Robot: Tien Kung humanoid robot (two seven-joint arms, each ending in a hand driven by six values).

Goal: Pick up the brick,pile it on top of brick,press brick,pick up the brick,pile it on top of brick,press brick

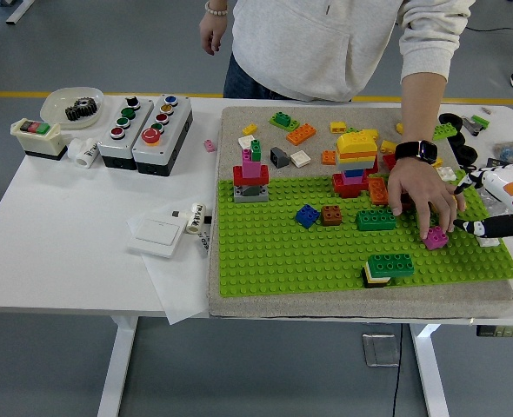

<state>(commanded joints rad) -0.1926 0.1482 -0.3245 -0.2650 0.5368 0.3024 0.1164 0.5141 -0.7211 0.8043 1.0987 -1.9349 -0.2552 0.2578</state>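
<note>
Studded green plastic baseplate (283, 252) on white desk (74, 243); person's hand (423, 193) pinching small pink brick (436, 237); right robot hand (493, 228) at edge, grip unclear.

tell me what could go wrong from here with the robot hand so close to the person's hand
1. The person's hand holds the small magenta plastic brick right beside the robot's right hand; any reach could strike it.
2. The tall multicoloured brick tower stands just left of that wrist and might be knocked.
</note>
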